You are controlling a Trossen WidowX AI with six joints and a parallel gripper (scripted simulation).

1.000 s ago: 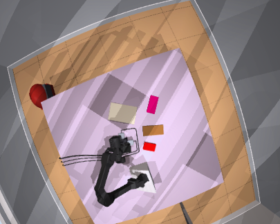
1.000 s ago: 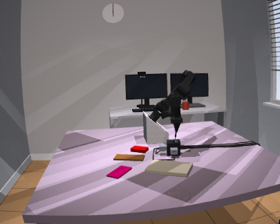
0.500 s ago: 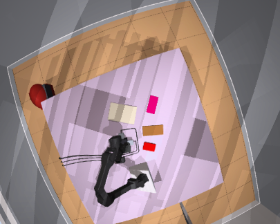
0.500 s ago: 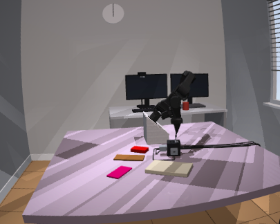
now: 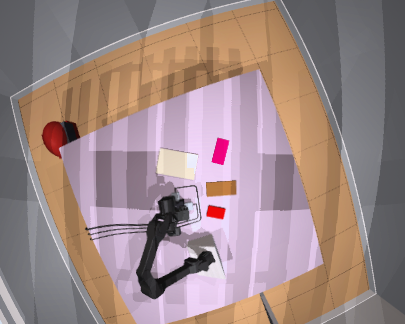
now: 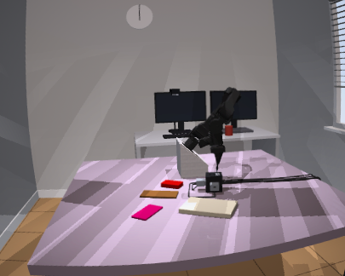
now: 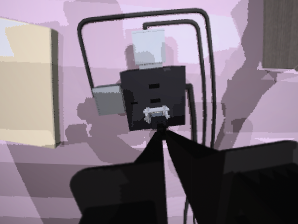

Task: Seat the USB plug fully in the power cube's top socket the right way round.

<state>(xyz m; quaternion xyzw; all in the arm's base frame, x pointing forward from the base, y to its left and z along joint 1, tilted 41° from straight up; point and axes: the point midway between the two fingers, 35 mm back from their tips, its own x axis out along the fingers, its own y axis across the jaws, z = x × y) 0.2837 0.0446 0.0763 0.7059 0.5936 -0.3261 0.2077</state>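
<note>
One small silvery metal USB plug (image 7: 157, 114) at the tips of the jaws, above the black power cube (image 6: 214, 181) (image 7: 155, 80).
The black parallel-jaw gripper (image 6: 217, 169) (image 7: 162, 135) is closed narrowly on the plug, whose wide side appears to run across the wrist view; the cube's two dark slots lie just beyond the fingertips, so the coming turn probably pivots about the jaws' own axis.

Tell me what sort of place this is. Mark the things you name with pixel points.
Probably an office or study: two computer monitors (image 6: 180, 106) (image 6: 244, 102) stand on a white desk (image 6: 158, 139) against the far wall, a round clock (image 6: 140, 17) hangs above, and a window with blinds (image 6: 344, 47) is on the right.
</note>
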